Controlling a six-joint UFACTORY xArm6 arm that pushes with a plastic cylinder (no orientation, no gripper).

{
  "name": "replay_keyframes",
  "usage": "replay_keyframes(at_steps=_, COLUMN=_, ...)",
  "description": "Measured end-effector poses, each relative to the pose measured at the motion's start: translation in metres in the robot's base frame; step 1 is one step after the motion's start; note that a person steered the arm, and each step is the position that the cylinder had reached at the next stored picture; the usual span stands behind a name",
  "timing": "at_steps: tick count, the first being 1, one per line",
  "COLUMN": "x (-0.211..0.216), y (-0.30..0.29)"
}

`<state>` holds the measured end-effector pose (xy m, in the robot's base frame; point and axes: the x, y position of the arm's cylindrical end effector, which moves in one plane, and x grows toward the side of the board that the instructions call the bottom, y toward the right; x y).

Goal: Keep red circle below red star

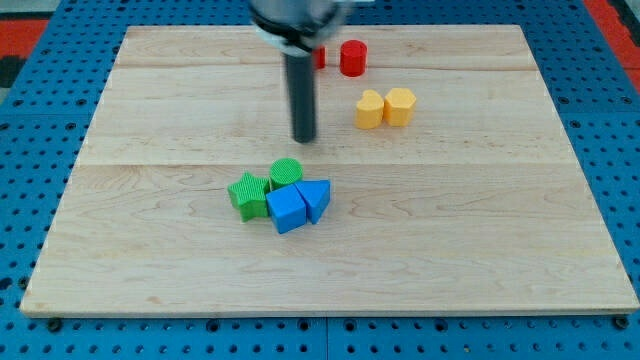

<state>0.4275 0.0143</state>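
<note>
Pale wood-plank board (480, 250) on blue pegboard (30, 120); my tip (304, 139), plain dark rod w/o jaws, touching no block; red circle (352, 58) smooth cyl., view's top; red star (320, 57) mostly hidden behind rod, just left; two yellow blocks (385, 107) touching; ribbed green star (248, 193), green circle (286, 172), blue cube (287, 209), blue triangle (316, 198) clustered below tip.

The scene is evenly and brightly lit, apparently from overhead. Only short, soft shadows are cast, close under the green star (247, 193) and blue blocks (297, 204). A faint sheen is seen on the wooden board (480, 250), without harsh glare. The rod's upper part (296, 18) is blurred at the view's top, and my tip (304, 139) is blurred by motion too. Slight softness is noted overall; edge distortion cannot be made out.
</note>
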Motion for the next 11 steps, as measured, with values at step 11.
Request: replay_keyframes(at_steps=11, x=0.059, y=-0.009)
